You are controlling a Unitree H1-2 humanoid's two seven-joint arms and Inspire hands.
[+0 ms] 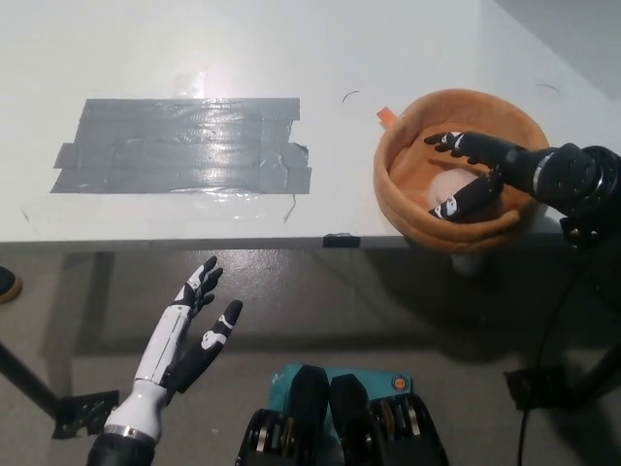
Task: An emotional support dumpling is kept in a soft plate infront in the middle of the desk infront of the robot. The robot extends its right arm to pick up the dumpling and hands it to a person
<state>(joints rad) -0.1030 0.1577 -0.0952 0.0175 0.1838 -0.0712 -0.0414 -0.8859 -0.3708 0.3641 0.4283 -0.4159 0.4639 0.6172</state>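
Note:
An orange soft plate [417, 131] with a raised rim sits at the right of the white desk [291, 49], near its front edge. Inside it a pale pinkish dumpling [452, 184] shows only in part. My black right hand [473, 175] reaches down into the plate over the dumpling with its fingers spread on either side of it; whether they touch it I cannot tell. My white left hand [189, 335] rests low at the lower left, below the desk edge, open and holding nothing.
A large patch of grey tape [184, 144] covers the desk's left middle. A small orange tag [388, 116] sticks out by the plate's far left rim. Below the desk is grey floor, with a black cable [548, 340] at the right.

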